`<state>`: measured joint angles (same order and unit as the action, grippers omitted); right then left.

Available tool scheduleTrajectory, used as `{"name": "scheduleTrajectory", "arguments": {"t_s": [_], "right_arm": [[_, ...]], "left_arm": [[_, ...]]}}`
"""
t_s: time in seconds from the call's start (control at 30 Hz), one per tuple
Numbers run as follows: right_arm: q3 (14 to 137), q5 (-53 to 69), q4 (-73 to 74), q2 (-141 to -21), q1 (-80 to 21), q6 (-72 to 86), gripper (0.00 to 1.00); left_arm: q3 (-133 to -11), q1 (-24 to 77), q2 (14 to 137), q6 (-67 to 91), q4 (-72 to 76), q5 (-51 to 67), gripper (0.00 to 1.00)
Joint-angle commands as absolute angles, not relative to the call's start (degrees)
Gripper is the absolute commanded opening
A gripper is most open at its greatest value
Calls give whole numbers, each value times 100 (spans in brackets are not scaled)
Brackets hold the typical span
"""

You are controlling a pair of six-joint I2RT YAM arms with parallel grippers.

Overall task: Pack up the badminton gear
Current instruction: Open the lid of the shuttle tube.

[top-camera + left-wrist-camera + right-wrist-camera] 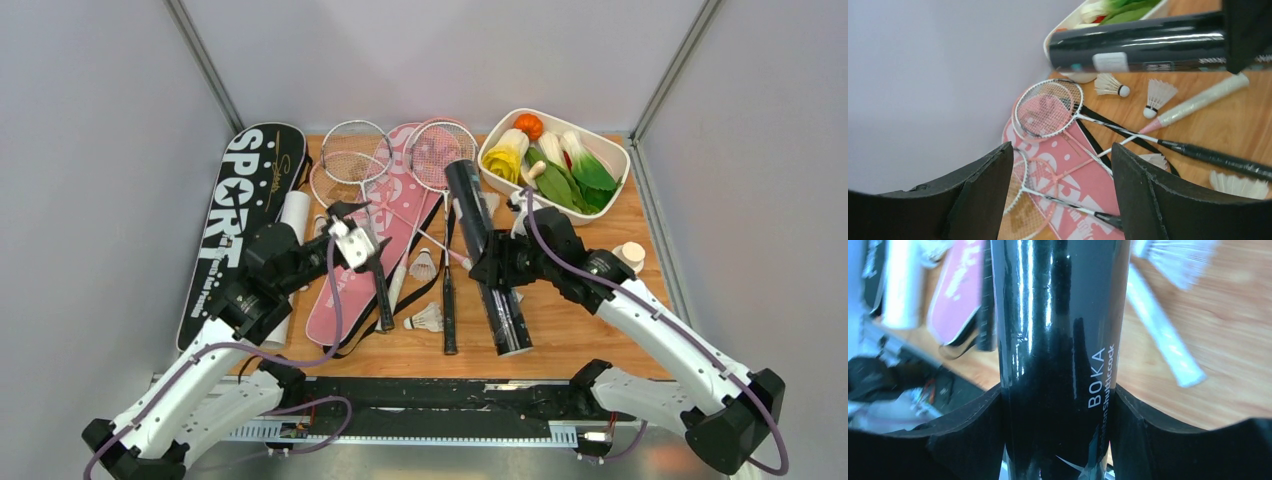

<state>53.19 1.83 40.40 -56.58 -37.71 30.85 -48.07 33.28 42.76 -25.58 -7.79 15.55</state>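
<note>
Right end effector (1058, 440) has the black tube (487, 255) pinched between its fingers, gripping it mid-length, one end tilted up off the bench (600, 330) toward the white bowl (612, 150) of toy vegetables. Left end effector (1060, 195) hangs with fingers spread wide and nothing between them, above the pink cover (372, 240). The rackets (400, 165) lie across that cover, heads near the back wall. Shuttlecocks (427, 319) dot the wood between cover and tube. The black cover (240, 220) lies far left, a white tube (293, 215) just beside it.
</note>
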Motion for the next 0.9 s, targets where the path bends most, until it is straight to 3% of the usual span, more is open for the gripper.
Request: {"name": "scheduleTrajectory", "arguments": {"t_s": [0.0, 0.17, 0.43, 0.87], "right_arm": [[5843, 2333, 3415, -5909, -3779, 2337, 47], [5875, 3791, 3355, -6320, -3778, 2439, 47], [5982, 4696, 3386, -6889, -3803, 2380, 44], [6014, 4803, 3404, -7048, -4169, 2351, 42]], "left_arm": [[-4352, 3699, 3924, -5411, -507, 2592, 79], [-4538, 4550, 3806, -6201, -1206, 2737, 78], [-5147, 6350, 4606, -6875, -2779, 527, 79], [-5615, 6502, 5726, -6598, -3471, 136, 81]]}}
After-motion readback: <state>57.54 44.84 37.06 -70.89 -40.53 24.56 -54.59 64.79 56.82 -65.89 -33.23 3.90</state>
